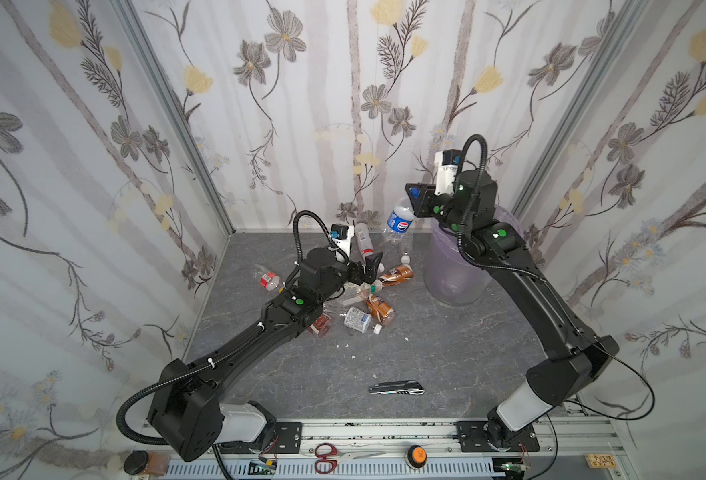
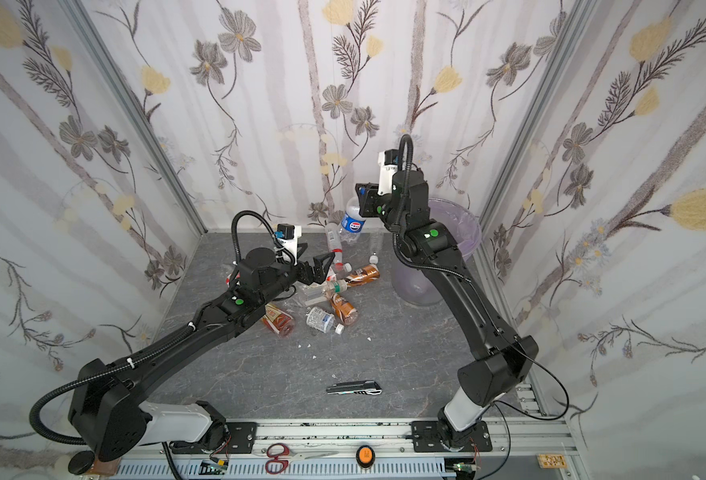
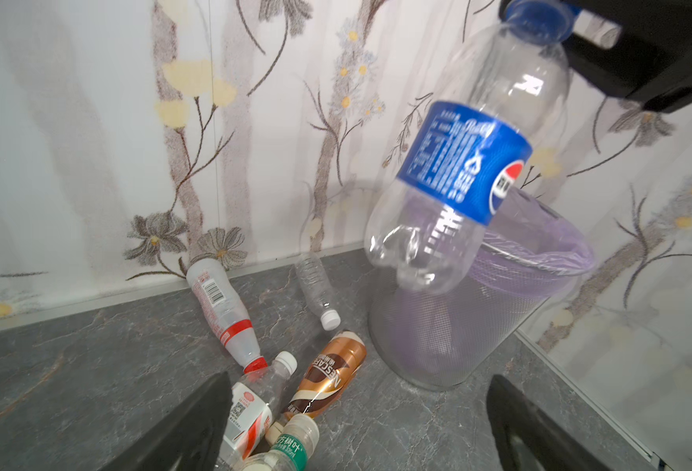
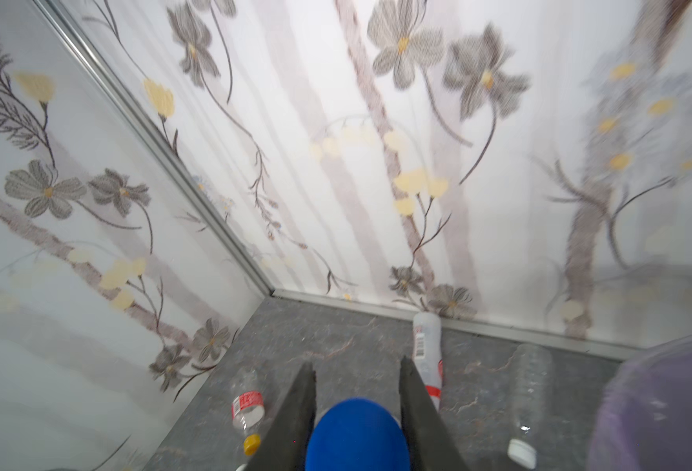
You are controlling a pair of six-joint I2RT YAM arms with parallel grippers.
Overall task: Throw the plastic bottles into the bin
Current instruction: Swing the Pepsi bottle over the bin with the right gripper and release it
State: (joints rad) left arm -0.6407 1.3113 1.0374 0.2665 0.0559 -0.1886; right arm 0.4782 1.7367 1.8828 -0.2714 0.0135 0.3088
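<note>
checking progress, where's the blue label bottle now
In both top views the blue label bottle hangs by its cap from the right claw, in the air just left of the bin.

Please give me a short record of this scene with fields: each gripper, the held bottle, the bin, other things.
left gripper: open, empty, over the pile
right gripper: shut on the Pepsi bottle at its blue cap
Pepsi bottle: in the air, cap up, beside the bin, not in it
bin: upright, back right of table, purple bag inside
pile: bottles lying left of bin
knife: lying near table front
</note>
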